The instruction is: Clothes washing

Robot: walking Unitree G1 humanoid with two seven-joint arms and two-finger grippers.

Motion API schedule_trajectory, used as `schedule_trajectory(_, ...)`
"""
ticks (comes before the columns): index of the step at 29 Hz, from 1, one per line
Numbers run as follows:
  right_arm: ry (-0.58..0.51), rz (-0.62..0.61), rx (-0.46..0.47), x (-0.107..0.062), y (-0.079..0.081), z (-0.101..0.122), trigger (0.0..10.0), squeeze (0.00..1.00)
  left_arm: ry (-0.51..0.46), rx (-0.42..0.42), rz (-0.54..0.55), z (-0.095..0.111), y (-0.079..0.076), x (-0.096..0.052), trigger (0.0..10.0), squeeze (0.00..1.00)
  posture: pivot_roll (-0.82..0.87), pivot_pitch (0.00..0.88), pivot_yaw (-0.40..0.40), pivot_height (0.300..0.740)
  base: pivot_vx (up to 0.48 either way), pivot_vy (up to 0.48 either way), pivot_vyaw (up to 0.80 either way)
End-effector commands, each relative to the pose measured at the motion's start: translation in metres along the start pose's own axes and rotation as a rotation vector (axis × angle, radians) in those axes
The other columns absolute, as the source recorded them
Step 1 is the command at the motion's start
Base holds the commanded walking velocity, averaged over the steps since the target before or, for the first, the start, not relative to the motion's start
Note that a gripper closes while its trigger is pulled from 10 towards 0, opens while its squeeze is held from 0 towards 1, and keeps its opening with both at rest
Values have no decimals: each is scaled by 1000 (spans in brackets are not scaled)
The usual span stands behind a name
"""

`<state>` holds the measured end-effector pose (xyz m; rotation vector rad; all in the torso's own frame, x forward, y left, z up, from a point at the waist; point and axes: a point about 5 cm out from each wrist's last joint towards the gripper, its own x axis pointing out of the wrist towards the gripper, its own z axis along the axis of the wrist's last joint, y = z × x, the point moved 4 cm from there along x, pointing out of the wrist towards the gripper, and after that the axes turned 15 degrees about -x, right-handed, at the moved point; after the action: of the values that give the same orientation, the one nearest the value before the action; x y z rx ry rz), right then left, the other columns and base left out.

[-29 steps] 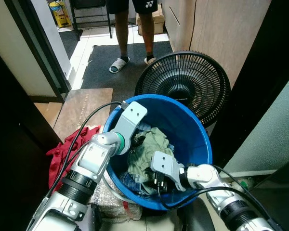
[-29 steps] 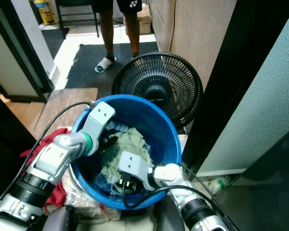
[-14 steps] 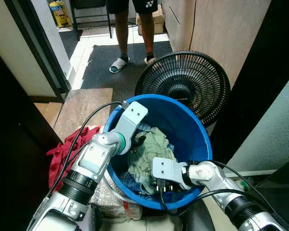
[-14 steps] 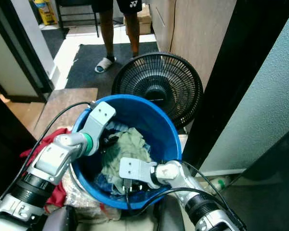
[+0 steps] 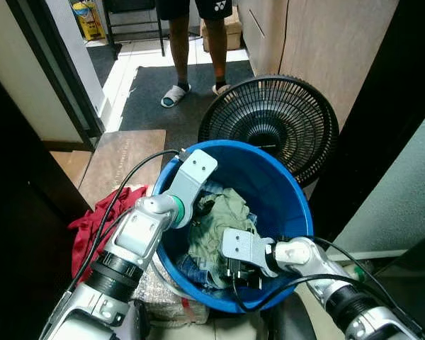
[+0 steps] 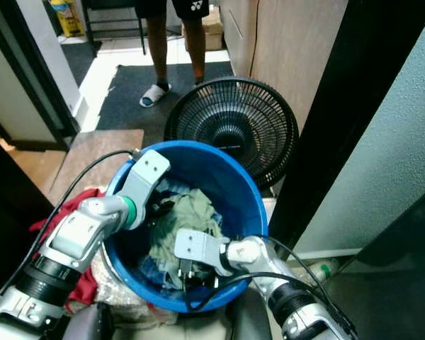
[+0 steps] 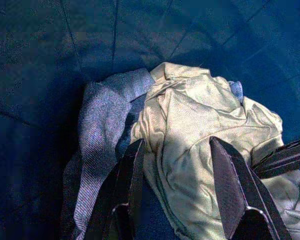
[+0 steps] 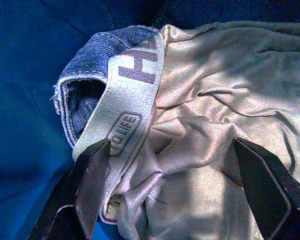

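A: Left side first. What sits outside the tub?

B: A red cloth lies on the floor, behind and outboard of the left arm, against the outer wall of the blue tub.

A: Left tool?

B: The left tool is inside the tub, near the wall on its own arm's side. Its wrist view shows the two black fingers spread wide, holding nothing. The olive-green shirt lies straight ahead between the tips, with a grey-blue knit garment just beside the shirt, off one finger. One finger looks close to the shirt's edge; contact I cannot tell.

A: The laundry itself?

B: All heaped at the tub bottom, between the two tools: the green shirt on top, denim under it, and a pale waistband with printed letters folded across the denim edge.

A: Right tool?

B: The right tool is down in the tub at the near rim, pointing into the heap. Fingers spread wide, one to each side of the shirt folds, the waistband just beside one finger. Nothing gripped.

A: Beyond the tools?

B: A black floor fan stands just past the tub's far rim. Further off, a person's legs in white sandals stand on a dark mat.
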<state>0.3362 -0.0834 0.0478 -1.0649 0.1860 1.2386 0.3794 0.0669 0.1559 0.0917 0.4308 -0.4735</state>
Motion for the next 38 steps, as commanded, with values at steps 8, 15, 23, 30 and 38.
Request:
schedule_trajectory(8, 125, 120, 88, 1, 45, -36, 0, 0, 46, -20, 95, -14, 28, -8, 10000, 0, 140, 138, 106, 490, 0, 0, 0)
schedule_trajectory(15, 130, 120, 90, 1, 45, -39, 0, 0, 46, -22, 98, -14, 28, -8, 10000, 0, 136, 135, 106, 490, 0, 0, 0)
schedule_trajectory(23, 131, 111, 86, 1, 44, -40, 0, 0, 44, -21, 95, -14, 27, -8, 10000, 0, 130, 124, 106, 490, 0, 0, 0)
schedule_trajectory(30, 127, 105, 81, 0, 42, -41, 0, 0, 41, -19, 94, -13, 27, -7, 10000, 0, 127, 119, 106, 490, 0, 0, 0)
schedule_trajectory(38, -99, -239, 155, -12, -22, -7, 10000, 0, -151, -87, 75, 21, 28, -15, 10000, 0, 126, 115, 104, 490, 0, 0, 0)
